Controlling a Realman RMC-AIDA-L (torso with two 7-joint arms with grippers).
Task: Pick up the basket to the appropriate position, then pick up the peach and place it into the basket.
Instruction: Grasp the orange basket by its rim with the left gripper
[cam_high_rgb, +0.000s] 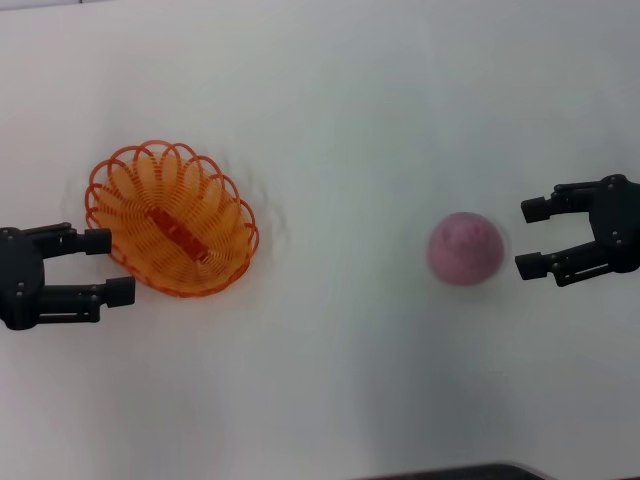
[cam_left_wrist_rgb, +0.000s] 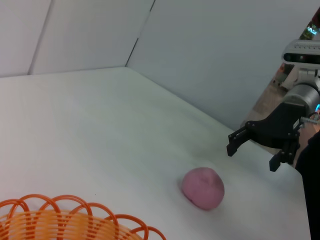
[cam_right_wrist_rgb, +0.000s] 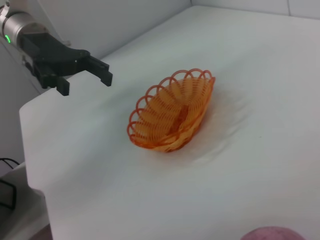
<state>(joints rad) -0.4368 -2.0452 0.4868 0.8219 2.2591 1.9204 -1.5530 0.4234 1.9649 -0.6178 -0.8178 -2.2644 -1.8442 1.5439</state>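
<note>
With my left gripper open at the orange wire basket's rim and my right gripper open beside the peach, I worry a shallow bite could slip off those thin loops.

The left wrist view's frame edge cuts off the oval orange woven-wire basket, so only its looped rim shows. In the right wrist view, only a sliver of the round pink-mauve fuzzy peach is visible. The head view cuts off both arms behind the black left gripper and black right gripper.
</note>
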